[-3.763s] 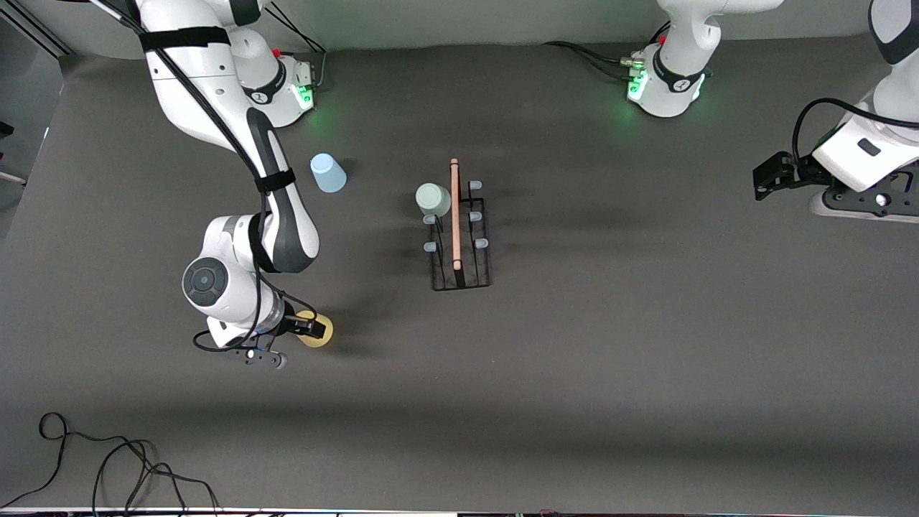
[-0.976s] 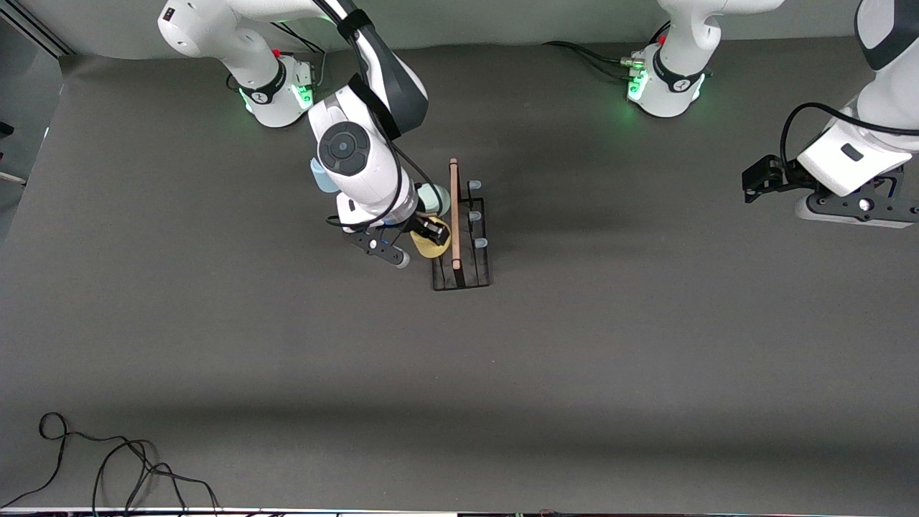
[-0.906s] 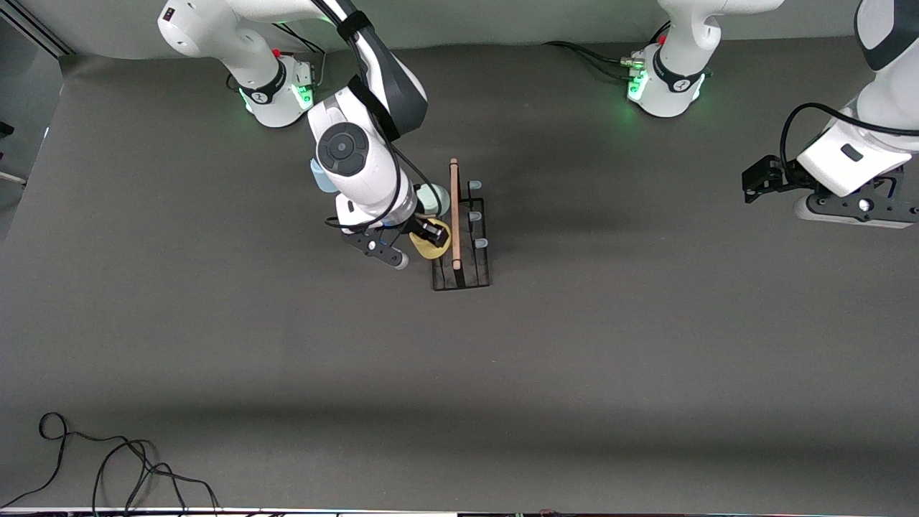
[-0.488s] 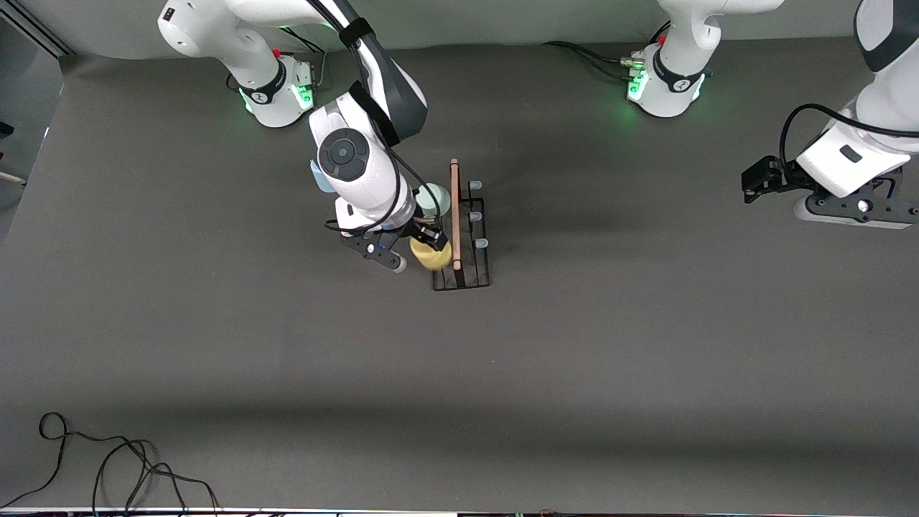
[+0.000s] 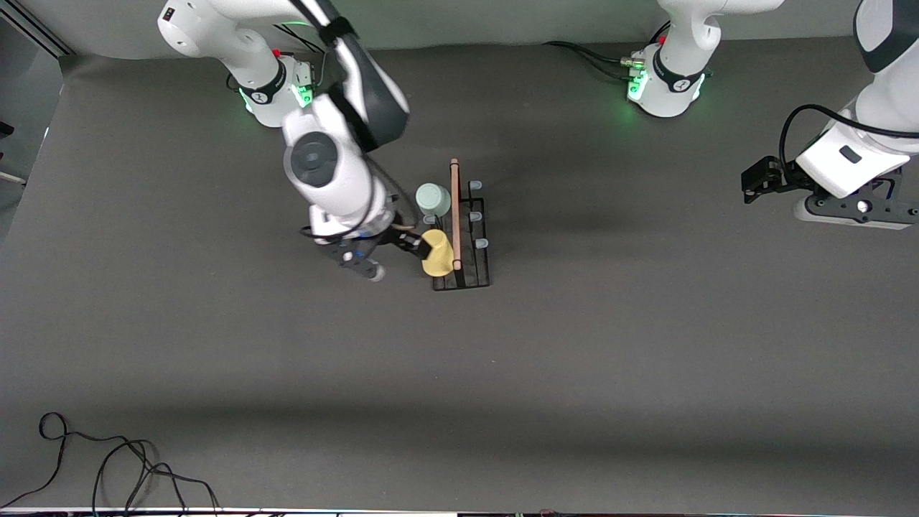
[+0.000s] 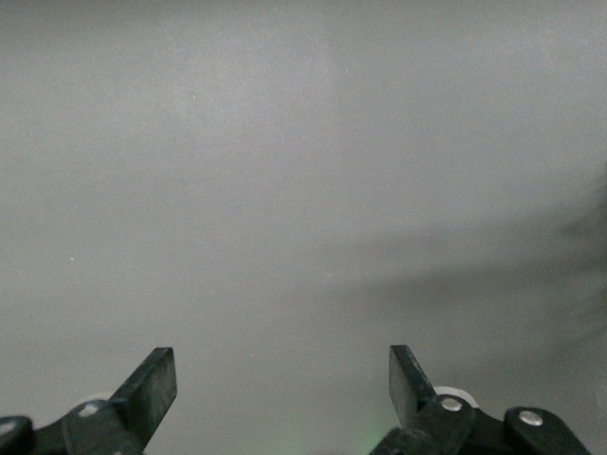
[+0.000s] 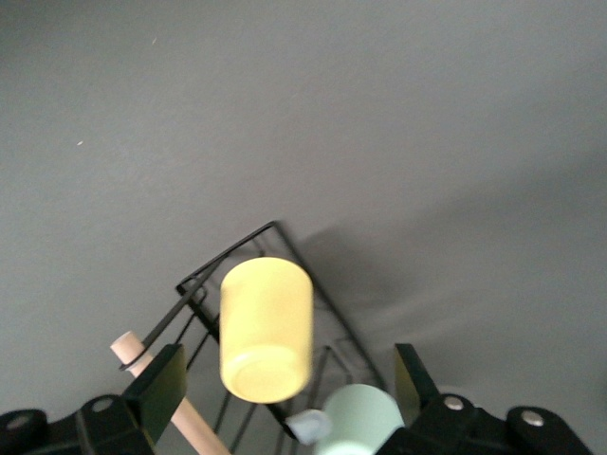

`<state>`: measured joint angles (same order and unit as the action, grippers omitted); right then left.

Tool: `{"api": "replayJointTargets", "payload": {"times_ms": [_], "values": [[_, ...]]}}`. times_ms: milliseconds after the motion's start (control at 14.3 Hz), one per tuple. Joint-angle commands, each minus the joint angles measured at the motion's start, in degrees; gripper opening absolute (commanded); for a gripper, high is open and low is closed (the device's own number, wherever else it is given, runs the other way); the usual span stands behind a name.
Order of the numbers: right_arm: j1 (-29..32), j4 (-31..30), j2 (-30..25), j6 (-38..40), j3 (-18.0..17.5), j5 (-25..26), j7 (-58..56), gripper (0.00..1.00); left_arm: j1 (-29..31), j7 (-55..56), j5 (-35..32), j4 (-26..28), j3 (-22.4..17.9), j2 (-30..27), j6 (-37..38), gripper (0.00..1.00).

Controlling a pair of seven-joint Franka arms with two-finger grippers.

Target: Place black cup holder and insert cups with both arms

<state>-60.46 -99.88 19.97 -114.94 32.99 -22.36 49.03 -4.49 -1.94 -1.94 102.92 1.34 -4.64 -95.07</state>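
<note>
The black cup holder (image 5: pixel 474 276) stands mid-table with its wooden rod handle (image 5: pixel 454 208) on top. The yellow cup (image 5: pixel 436 253) sits upside down and tilted on the peg nearest the front camera, on the right arm's side. The pale green cup (image 5: pixel 433 199) sits on a peg farther from the camera. My right gripper (image 5: pixel 408 243) is open and empty, just beside the yellow cup. Its wrist view shows the yellow cup (image 7: pixel 266 327), the green cup (image 7: pixel 365 422) and the rack (image 7: pixel 237 248) ahead of the open gripper (image 7: pixel 285 372). The light blue cup is hidden under the right arm. My left gripper (image 5: pixel 761 179) waits open (image 6: pixel 282 379) at its end of the table.
Three blue-capped pegs (image 5: pixel 475 215) on the rack's left-arm side carry nothing. A black cable (image 5: pixel 108 459) lies on the table near the front camera at the right arm's end. The two green-lit bases (image 5: pixel 664 82) stand along the edge farthest from the camera.
My right gripper carried the yellow cup from the table to the rack, lowered it onto a peg, opened and drew back a little. The left arm has barely moved.
</note>
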Motion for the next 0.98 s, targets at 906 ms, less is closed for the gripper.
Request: {"api": "replayJointTargets", "payload": {"times_ms": [906], "values": [[0.1, 15.1, -12.1, 34.0, 30.6, 12.4, -46.2, 1.00, 1.1, -0.2, -0.5, -0.6, -1.0, -2.0, -3.2, 1.00]]}}
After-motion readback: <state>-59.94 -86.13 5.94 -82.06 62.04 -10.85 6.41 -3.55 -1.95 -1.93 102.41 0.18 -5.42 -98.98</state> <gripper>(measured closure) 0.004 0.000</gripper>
